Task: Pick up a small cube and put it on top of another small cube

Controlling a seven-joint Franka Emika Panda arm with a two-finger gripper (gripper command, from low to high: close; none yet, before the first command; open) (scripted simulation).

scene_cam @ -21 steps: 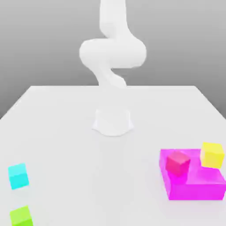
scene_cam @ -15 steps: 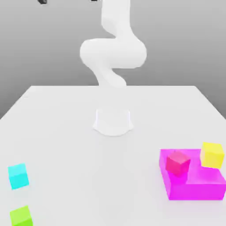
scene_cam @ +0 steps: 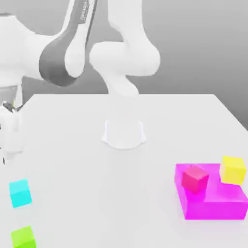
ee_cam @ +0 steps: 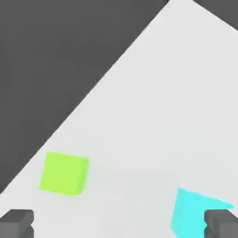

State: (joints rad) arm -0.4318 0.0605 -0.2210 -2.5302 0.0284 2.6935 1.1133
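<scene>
Pale worktop (scene_cam: 160,121) is carrying the cyan cube (scene_cam: 20,193); in the hand view, one of the wide-open, empty fingers (ee_cam: 221,224) is partly covering it (lime-green cube (ee_cam: 64,174) lying nearby).

In the exterior view, the middle of the bench (scene_cam: 145,193) lies bare, a wide lane between the 2 cubes at lower left and the magenta block (scene_cam: 215,208) at lower right. The red cube (scene_cam: 195,179) and yellow cube (scene_cam: 232,170) crowd that block. The arm's base (scene_cam: 124,134) blocks the upper center. At lower left, a gap separates the cyan cube (scene_cam: 20,193) from the lime-green cube (scene_cam: 23,238). Open air lies above both cubes, below the hand (scene_cam: 10,157).
</scene>
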